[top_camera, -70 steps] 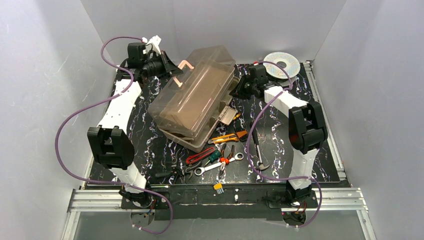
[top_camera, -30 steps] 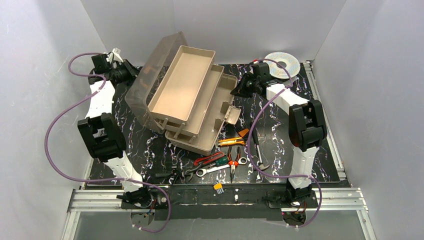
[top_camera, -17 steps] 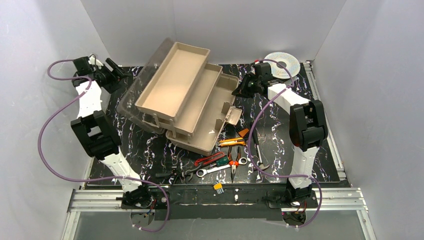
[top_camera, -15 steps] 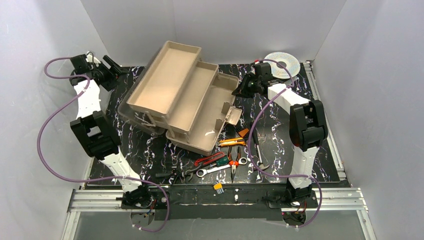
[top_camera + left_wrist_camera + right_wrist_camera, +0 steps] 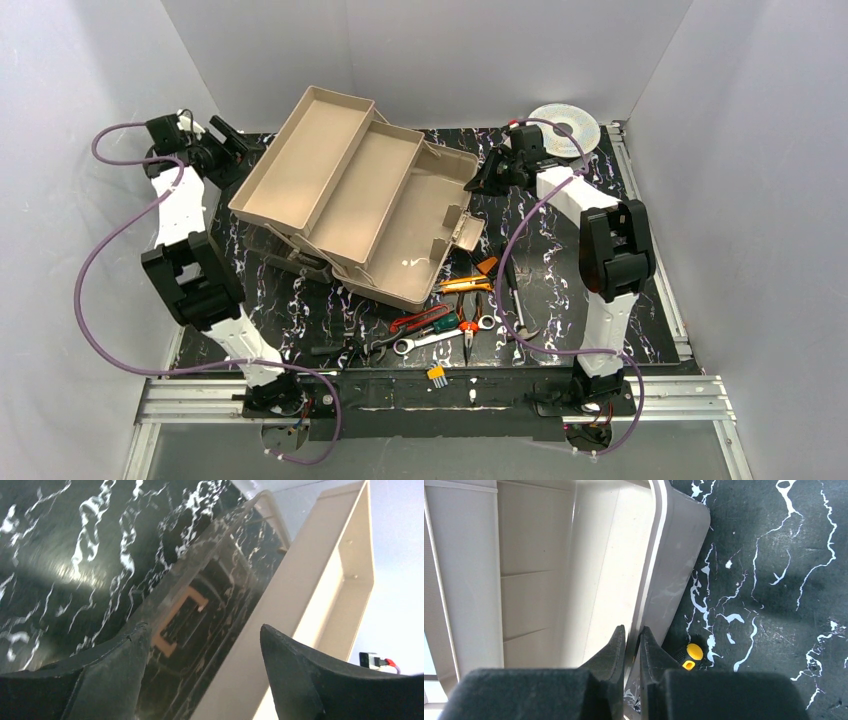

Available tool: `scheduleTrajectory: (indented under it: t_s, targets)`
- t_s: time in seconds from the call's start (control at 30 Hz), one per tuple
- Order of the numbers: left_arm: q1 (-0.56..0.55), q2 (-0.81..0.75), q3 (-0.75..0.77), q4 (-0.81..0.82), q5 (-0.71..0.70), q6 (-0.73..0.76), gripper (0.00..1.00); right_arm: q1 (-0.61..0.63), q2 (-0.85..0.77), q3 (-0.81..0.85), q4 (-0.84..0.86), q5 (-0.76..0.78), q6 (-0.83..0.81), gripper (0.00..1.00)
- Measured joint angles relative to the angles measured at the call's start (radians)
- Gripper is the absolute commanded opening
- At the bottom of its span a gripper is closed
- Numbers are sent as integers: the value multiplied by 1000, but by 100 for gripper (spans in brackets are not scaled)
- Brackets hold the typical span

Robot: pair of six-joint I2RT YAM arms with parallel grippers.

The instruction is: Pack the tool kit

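Note:
The tan toolbox (image 5: 415, 255) stands open mid-table, its two fold-out trays (image 5: 300, 165) fanned up and to the left. Its smoky lid (image 5: 200, 555) lies folded back on the mat, the beige handle (image 5: 177, 617) showing through it. My left gripper (image 5: 225, 140) (image 5: 202, 626) is open at the far left, apart from the lid and holding nothing. My right gripper (image 5: 483, 180) (image 5: 632, 628) is shut on the toolbox's right wall (image 5: 659, 580). Loose tools lie in front: yellow knife (image 5: 462, 283), red pliers (image 5: 415, 320), wrench (image 5: 430, 338), hammer (image 5: 518, 305).
A round silver wire spool (image 5: 565, 125) sits at the back right corner. A small yellow part (image 5: 437, 375) lies on the front rail. A black, yellow-tipped tool end (image 5: 691, 655) rests against the toolbox's outer wall. Grey walls close in on three sides.
The lid swung back and down to the left and the trays fanned out. My left gripper opened, let go of the handle and drew off left. The right gripper kept its grip.

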Motion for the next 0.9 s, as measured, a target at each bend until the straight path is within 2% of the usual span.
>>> scheduleTrajectory:
  t_s: [0.1,0.17,0.33,0.47,0.53,0.6,0.7,0.8,0.9]
  targets:
    - [-5,-123,-111,-14,-83,9,88,1,13,29,-32,-4,-6,1]
    - [-8,-224,-159,-16,-142,12,88,3,32,68,-64,-4,-10,1]
    - [-20,-467,-171,21,-232,8,87,4,122,208,-114,1,-4,1]
    - [-71,-580,-187,57,-257,1,88,5,212,349,-154,0,22,2]
    - [-136,-608,-217,59,-268,6,88,5,270,444,-177,-1,27,14]
    - [-205,-610,-234,43,-267,15,87,5,317,522,-194,0,31,31]
    - [-322,-583,-241,-2,-251,33,86,9,338,576,-219,-4,35,50]
    - [-444,-560,-242,-63,-245,70,86,10,325,598,-221,-6,16,59]
    - [-594,-556,-242,-142,-258,134,86,10,264,581,-229,0,-14,63]
